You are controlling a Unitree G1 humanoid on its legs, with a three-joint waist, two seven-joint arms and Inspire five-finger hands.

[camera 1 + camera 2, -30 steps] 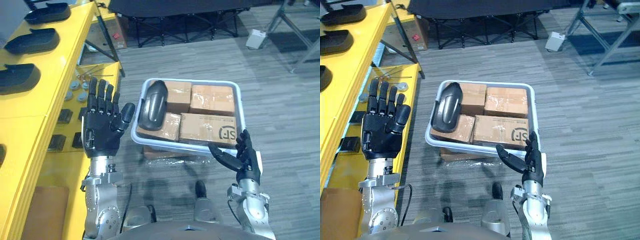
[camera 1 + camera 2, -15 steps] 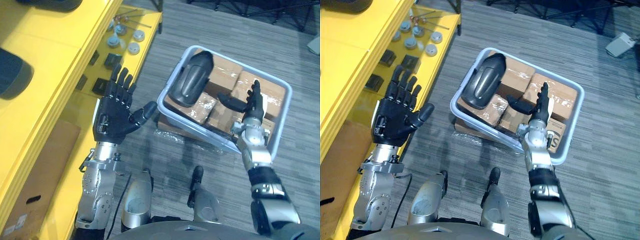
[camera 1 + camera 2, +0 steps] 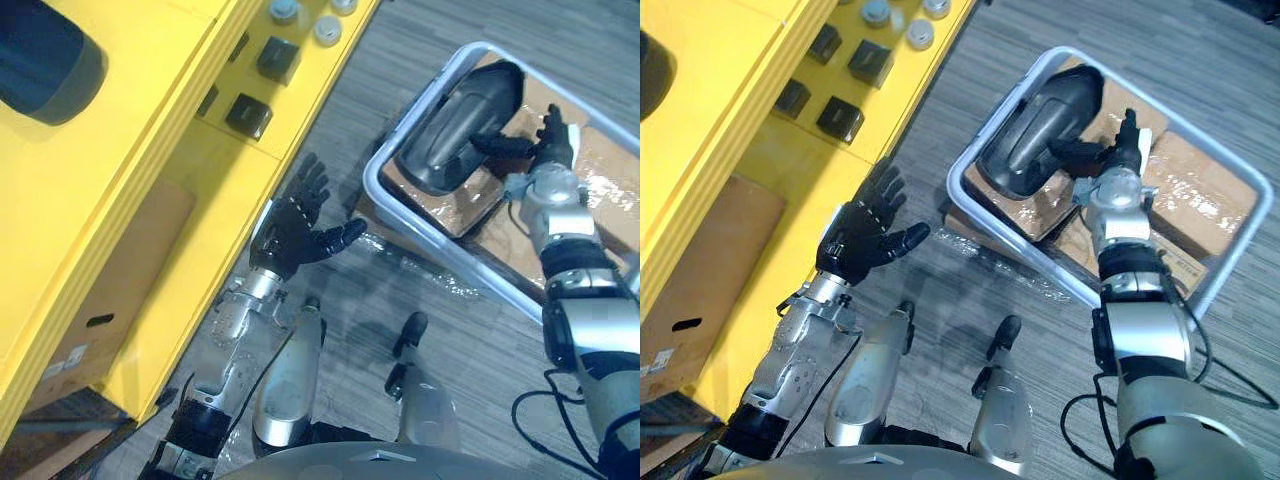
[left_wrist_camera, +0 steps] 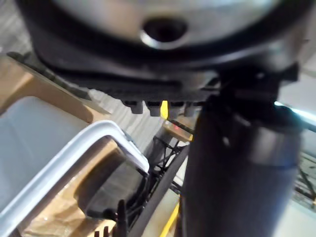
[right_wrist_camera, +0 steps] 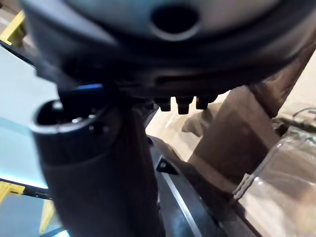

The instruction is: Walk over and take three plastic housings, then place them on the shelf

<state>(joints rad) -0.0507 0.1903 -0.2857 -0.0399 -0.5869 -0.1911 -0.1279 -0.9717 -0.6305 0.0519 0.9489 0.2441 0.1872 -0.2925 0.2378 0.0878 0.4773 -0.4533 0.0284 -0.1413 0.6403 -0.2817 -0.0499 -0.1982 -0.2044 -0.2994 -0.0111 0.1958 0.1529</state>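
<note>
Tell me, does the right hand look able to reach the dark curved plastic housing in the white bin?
Probably yes: the open right hand hovers right beside the housing, above the bin, and nothing covers it.

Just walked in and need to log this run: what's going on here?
The right robot hand, fingers open, reaches over the dark grey plastic housing lying on cardboard boxes in the white plastic bin; nothing is gripped yet. The left robot hand hangs open beside the yellow shelf, where another dark housing lies.

Right hand [image 3: 1120, 155] beside housing [image 3: 1040, 130] in bin [image 3: 953, 185]
</note>
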